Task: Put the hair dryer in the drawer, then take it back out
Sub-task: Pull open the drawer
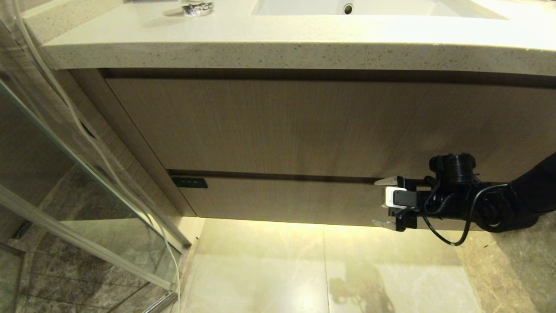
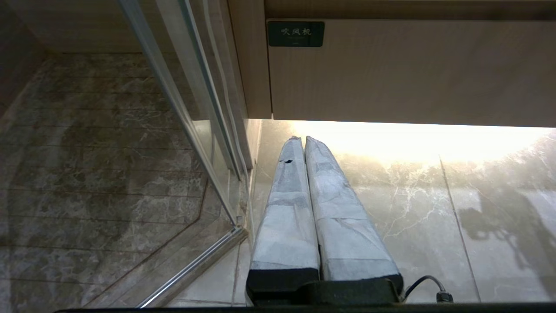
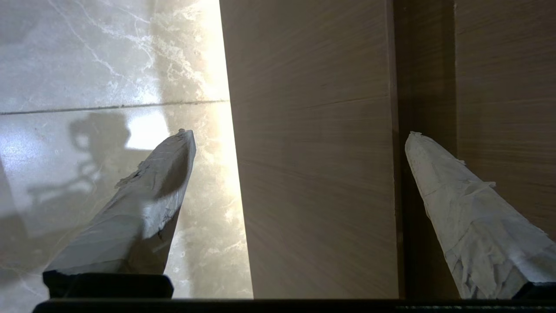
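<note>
Hair dryer: not in sight in any view. Wide shallow light wood-grain drawer (image 1: 286, 198), dark green label (image 1: 189, 182) at corner, closed flush under taller wood-grain front (image 1: 304, 126). My right gripper (image 1: 384, 202) hangs before drawer front, fingers spread wide, grasping nothing, one near top seam, other near bottom edge. My left gripper (image 2: 302, 141) clenched, empty, parked low over marble floor (image 1: 260, 269). Judged step: opening drawer. Next move calls for hooking handleless edge, pulling outward.
</note>
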Controlling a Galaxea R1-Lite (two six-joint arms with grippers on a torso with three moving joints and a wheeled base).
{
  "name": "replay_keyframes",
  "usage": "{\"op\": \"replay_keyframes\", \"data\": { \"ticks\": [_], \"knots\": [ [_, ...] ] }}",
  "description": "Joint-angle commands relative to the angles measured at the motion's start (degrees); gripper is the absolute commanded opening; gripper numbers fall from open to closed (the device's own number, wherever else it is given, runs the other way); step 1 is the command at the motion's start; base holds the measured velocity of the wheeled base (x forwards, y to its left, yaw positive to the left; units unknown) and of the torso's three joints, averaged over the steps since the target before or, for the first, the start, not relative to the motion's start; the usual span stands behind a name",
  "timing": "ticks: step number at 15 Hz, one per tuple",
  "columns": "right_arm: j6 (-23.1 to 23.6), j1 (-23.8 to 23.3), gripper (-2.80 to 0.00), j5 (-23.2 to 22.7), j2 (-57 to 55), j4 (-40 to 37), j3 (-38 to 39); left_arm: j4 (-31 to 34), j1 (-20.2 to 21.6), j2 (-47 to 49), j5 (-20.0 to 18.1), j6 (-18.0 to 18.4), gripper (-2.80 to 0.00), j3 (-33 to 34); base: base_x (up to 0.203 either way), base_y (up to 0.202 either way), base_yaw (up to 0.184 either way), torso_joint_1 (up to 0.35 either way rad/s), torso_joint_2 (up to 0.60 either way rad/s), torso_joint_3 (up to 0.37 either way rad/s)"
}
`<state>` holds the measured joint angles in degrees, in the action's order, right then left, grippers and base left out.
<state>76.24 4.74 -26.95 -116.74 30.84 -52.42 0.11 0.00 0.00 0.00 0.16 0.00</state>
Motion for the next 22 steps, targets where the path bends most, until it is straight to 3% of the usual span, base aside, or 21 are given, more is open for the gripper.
{"op": "replay_keyframes", "data": {
  "ticks": [1, 14, 22],
  "knots": [
    [0.4, 0.1, 0.0, 0.0, -0.5, 0.2, -0.1, 0.0, 0.0, 0.0, 0.0, 0.0, -2.8, 0.0, 0.0, 0.0, 0.0, 0.0, 0.0, 0.0],
    [-0.8, 0.9, 0.0, 0.5, -5.4, 4.5, -2.9, 0.0, 0.0, 0.0, 0.0, 0.0, -2.8, 0.0, 0.0, 0.0, 0.0, 0.0, 0.0, 0.0],
    [-1.5, 1.4, 0.0, 2.9, -7.4, 2.8, -2.5, 0.0, 0.0, 0.0, 0.0, 0.0, -2.8, 0.0, 0.0, 0.0, 0.0, 0.0, 0.0, 0.0]
  ]
}}
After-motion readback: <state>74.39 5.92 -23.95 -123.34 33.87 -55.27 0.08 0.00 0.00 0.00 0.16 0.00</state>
